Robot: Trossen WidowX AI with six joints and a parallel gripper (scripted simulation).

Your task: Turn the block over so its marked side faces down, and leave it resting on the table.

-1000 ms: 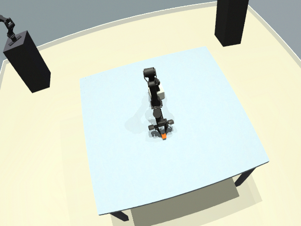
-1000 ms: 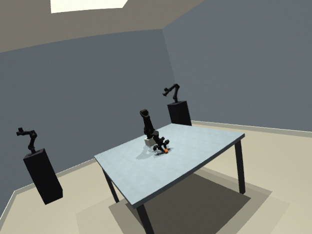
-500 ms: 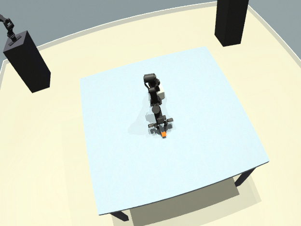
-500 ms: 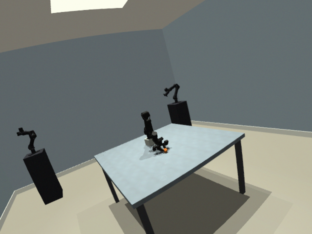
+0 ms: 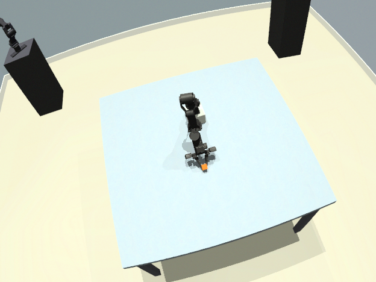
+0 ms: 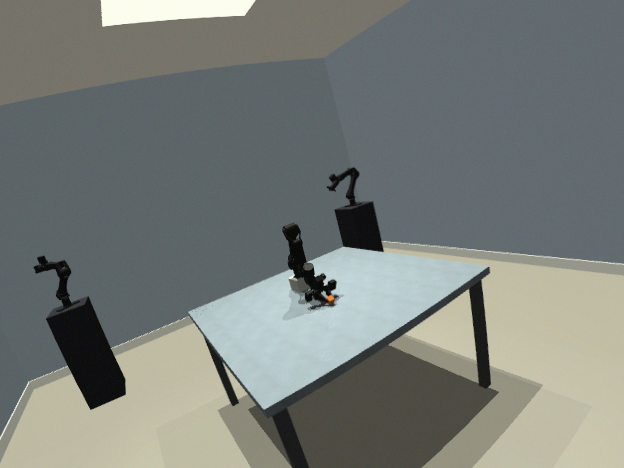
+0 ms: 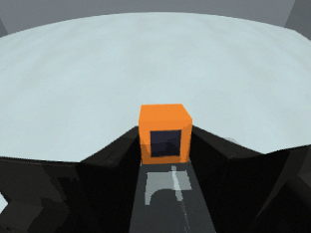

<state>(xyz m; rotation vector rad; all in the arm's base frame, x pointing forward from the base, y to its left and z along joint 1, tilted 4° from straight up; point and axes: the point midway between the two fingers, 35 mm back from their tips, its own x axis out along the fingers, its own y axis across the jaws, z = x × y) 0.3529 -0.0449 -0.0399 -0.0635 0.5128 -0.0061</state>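
Observation:
An orange block is held between the fingertips of my gripper, which is shut on it. The gripper reaches forward at a shallow slant, low over the pale blue table. The dark square mark is on the block's side that faces the wrist camera, back toward the palm. A small dark shadow lies close by the block; whether its underside touches the table cannot be told.
The arm's pale base block stands on the table behind the gripper. Black pedestals stand on the floor away from the table, at the left in the top and exterior views. Another pedestal stands beyond the table's far side.

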